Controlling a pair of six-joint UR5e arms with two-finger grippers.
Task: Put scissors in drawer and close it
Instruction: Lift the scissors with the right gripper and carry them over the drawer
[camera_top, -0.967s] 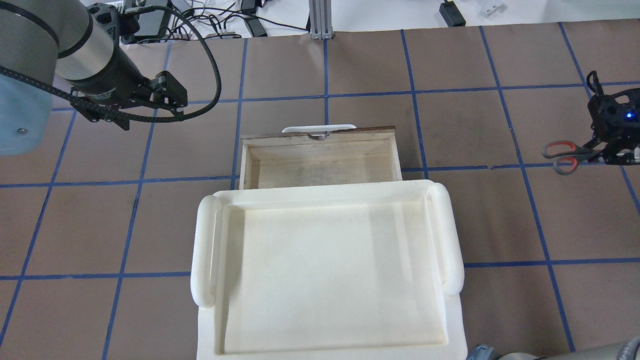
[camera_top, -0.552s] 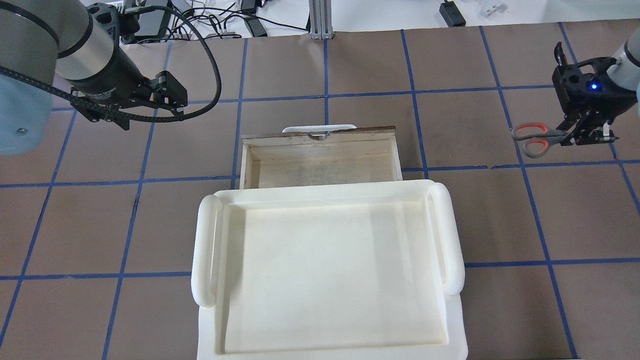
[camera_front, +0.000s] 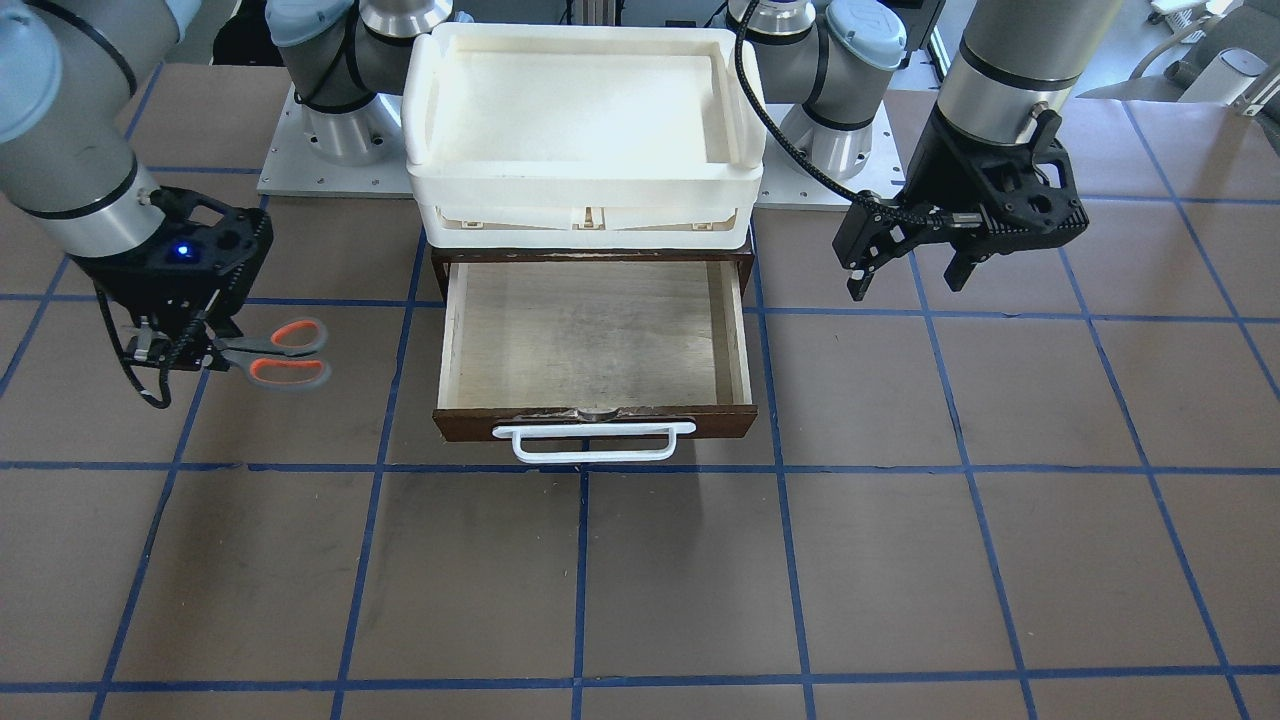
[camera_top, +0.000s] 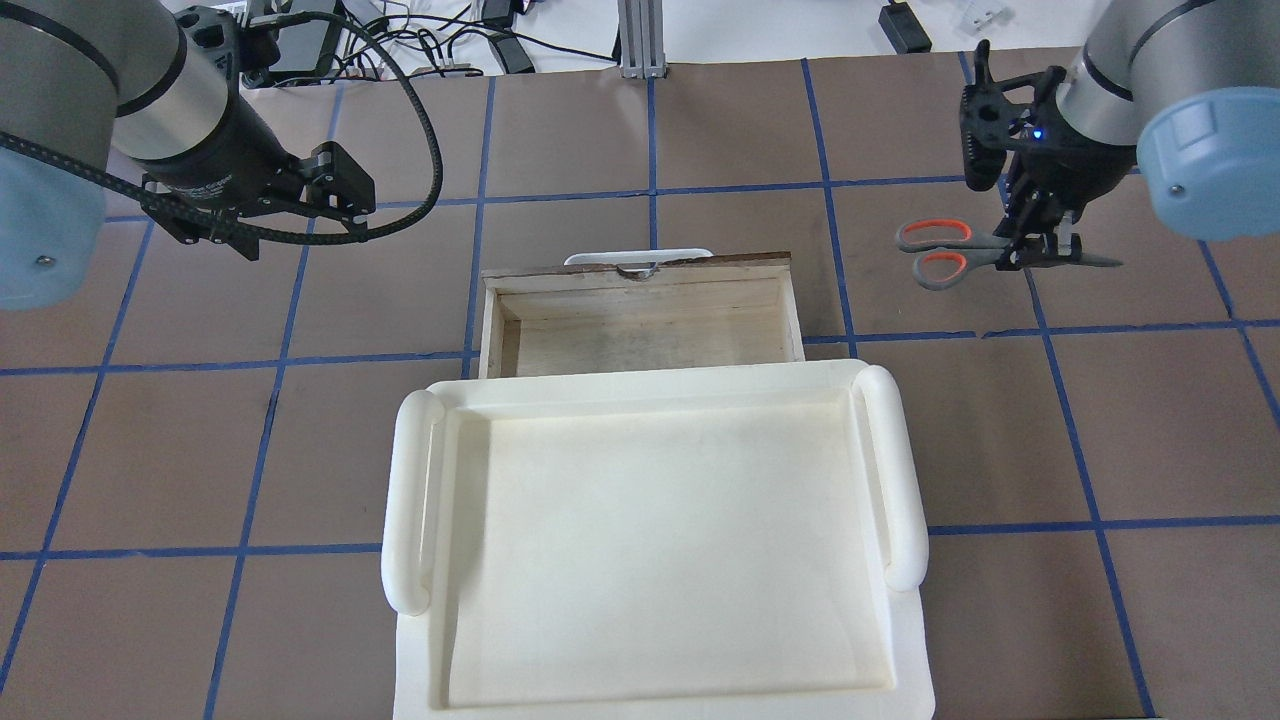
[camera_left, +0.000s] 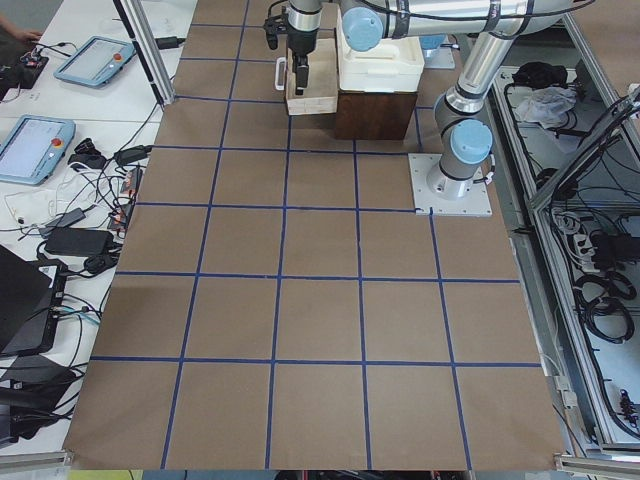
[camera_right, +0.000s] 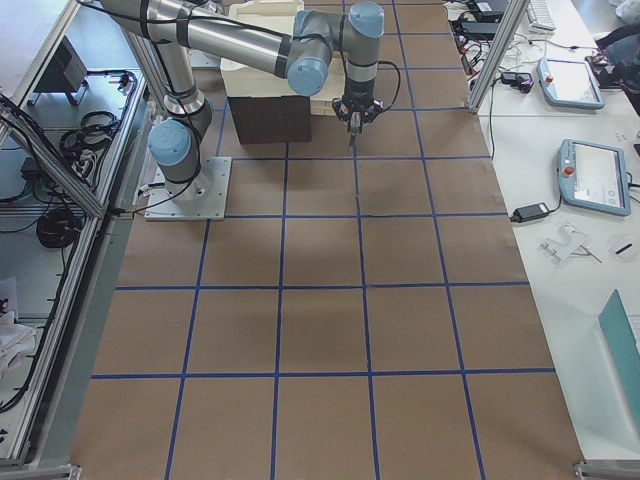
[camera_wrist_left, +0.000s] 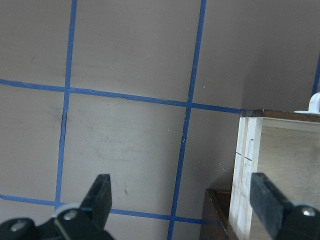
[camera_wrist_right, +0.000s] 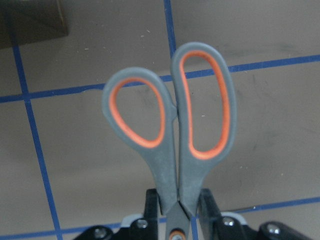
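Brown gridded tabletop (camera_top: 640, 130), my right tool (camera_top: 1035, 250) pinching the scissors (camera_wrist_right: 171, 175) above it, right of the open drawer (camera_top: 640, 335); left tool (camera_front: 908, 278) spread.

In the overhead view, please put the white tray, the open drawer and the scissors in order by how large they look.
1. white tray: largest by far.
2. drawer: only its pulled-out part shows.
3. scissors: smallest, even though held in the right gripper, perhaps nearer the camera.

scissors (camera_top: 985, 254) right of drawer (camera_top: 640, 290) | tray (camera_top: 410, 500) atop cabinet (camera_right: 268, 120)
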